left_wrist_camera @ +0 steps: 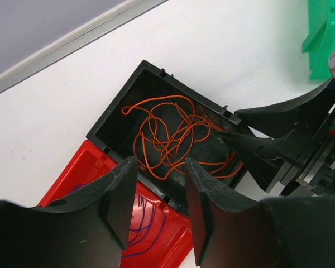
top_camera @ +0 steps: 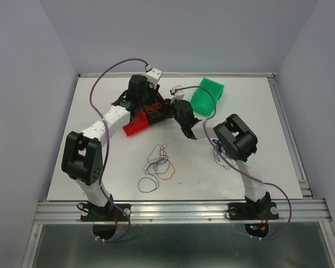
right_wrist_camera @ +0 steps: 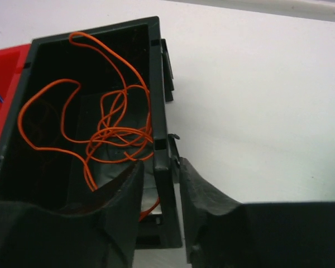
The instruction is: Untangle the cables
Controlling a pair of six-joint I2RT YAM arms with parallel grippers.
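Orange cables (left_wrist_camera: 173,134) lie coiled in a black bin (left_wrist_camera: 109,125), also seen in the right wrist view as orange cables (right_wrist_camera: 109,131) in the black bin (right_wrist_camera: 156,84). Purple cables (left_wrist_camera: 148,226) rest in a red bin (left_wrist_camera: 86,173) beside it. My left gripper (left_wrist_camera: 159,167) hovers open over the edge where the two bins meet, holding nothing. My right gripper (right_wrist_camera: 161,164) is open astride the black bin's wall, one finger inside and one outside. A loose tangle of purple, orange and black cables (top_camera: 158,161) lies on the table, away from both grippers.
A green bin (top_camera: 207,95) stands at the back right, close to the right arm. The red bin (top_camera: 135,125) sits in front of the black one. A separate purple loop (top_camera: 148,184) lies nearer the front edge.
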